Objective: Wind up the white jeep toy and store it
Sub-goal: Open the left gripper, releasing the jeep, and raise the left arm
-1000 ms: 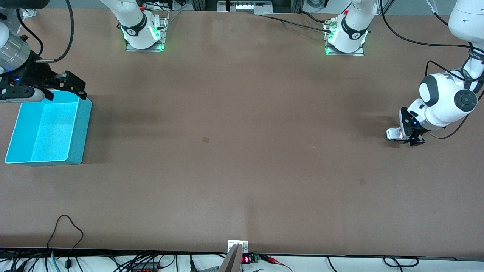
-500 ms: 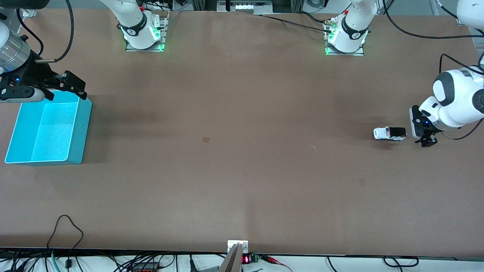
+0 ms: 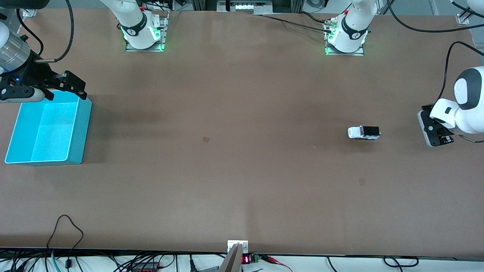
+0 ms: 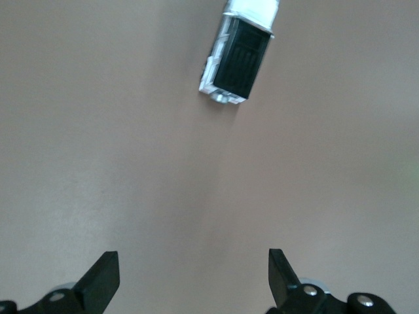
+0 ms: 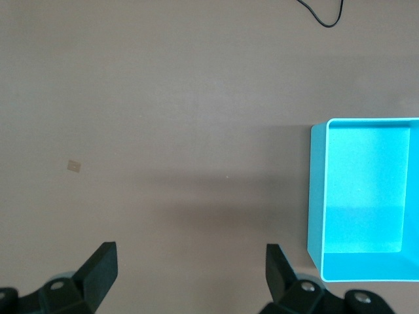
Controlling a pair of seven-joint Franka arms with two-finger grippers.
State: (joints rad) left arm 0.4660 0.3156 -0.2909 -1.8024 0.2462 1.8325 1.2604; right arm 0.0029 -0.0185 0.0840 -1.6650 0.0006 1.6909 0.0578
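The white jeep toy (image 3: 363, 132), tiny with a black rear roof, stands alone on the brown table toward the left arm's end. It also shows in the left wrist view (image 4: 239, 55), its black roof toward my gripper. My left gripper (image 3: 435, 133) is open and empty, apart from the jeep, by the table's edge at the left arm's end; its fingertips (image 4: 105, 271) stand wide apart around the gripper's middle (image 4: 193, 268). My right gripper (image 3: 64, 92) is open and empty, waiting over the rim of the blue bin (image 3: 81, 124); it shows in its own view (image 5: 190, 261).
The blue bin is empty and stands at the right arm's end of the table; its wall shows in the right wrist view (image 5: 315, 196). A small tan mark (image 3: 206, 139) lies mid-table. Cables (image 3: 68, 226) hang at the edge nearest the front camera.
My left gripper let go of the jeep and drew back toward the left arm's end. The jeep rolled along the table toward the right arm's end. The right arm has not moved.
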